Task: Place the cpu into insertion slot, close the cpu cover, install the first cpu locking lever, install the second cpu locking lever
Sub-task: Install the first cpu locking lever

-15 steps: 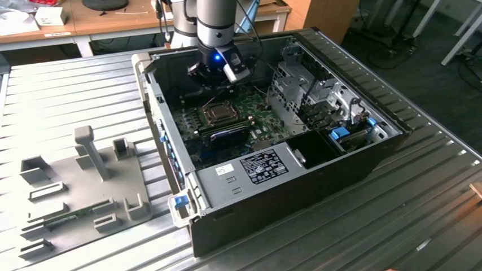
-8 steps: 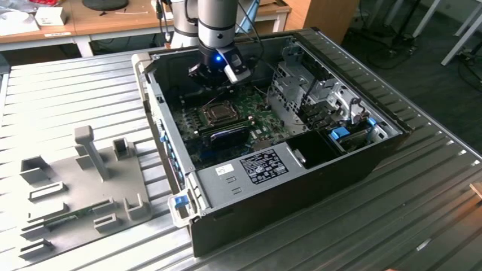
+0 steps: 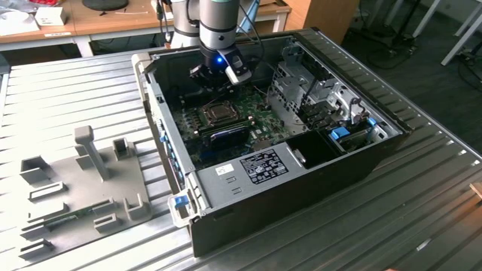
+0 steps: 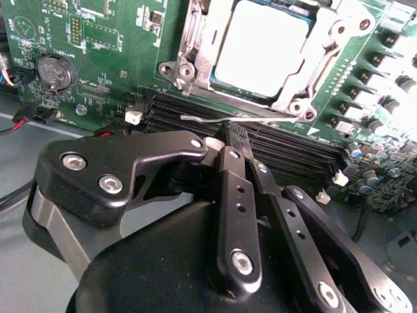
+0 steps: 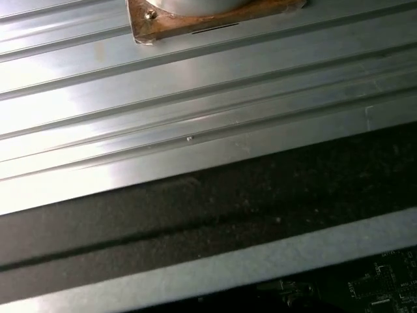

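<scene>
Inside the open computer case (image 3: 362, 164), my gripper (image 3: 217, 78) hangs just above the green board, behind the insertion slot (image 3: 219, 113). In the second wrist view the cpu (image 4: 260, 45) lies in the slot with its pale silver top showing. The cpu cover (image 4: 319, 55) is folded down around it as a shiny frame. A thin wire locking lever (image 4: 195, 119) runs along the socket's edge by the memory slots. My gripper (image 4: 229, 132) is shut, its black fingers (image 4: 234, 195) pressed together, and their tips are at that lever. Whether they touch it is unclear.
Long black memory slots (image 4: 195, 107) and a coin battery (image 4: 52, 70) lie beside the socket. A drive cage (image 3: 316, 93) and a label sticker (image 3: 263, 165) sit in the case. On the ribbed metal table (image 3: 68, 96), a grey fixture plate (image 3: 83, 186) stands at the exterior view's left.
</scene>
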Tool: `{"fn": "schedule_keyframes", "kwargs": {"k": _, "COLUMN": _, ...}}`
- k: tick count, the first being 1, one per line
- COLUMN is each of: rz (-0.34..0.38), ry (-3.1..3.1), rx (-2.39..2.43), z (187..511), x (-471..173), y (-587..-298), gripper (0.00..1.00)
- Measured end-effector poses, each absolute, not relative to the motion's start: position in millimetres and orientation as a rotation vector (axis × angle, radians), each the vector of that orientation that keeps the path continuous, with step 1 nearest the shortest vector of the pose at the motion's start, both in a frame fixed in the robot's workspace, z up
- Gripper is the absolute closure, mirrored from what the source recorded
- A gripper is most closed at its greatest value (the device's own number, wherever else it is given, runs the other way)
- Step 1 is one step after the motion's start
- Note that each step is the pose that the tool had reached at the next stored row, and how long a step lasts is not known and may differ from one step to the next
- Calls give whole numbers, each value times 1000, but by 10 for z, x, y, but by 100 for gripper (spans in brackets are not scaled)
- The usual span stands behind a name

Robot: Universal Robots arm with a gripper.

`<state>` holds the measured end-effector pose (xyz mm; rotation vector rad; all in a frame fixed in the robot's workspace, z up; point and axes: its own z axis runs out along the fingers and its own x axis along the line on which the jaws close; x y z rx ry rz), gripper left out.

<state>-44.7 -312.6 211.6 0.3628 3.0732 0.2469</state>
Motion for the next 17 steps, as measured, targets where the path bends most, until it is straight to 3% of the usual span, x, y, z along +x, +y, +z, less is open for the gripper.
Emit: {"fn": "schedule_keyframes", "kwargs": {"k": 17, "rz": 238, "ry": 3073, "rx": 362, "z": 2011, "x": -433, "y": -3125, "gripper": 90}}
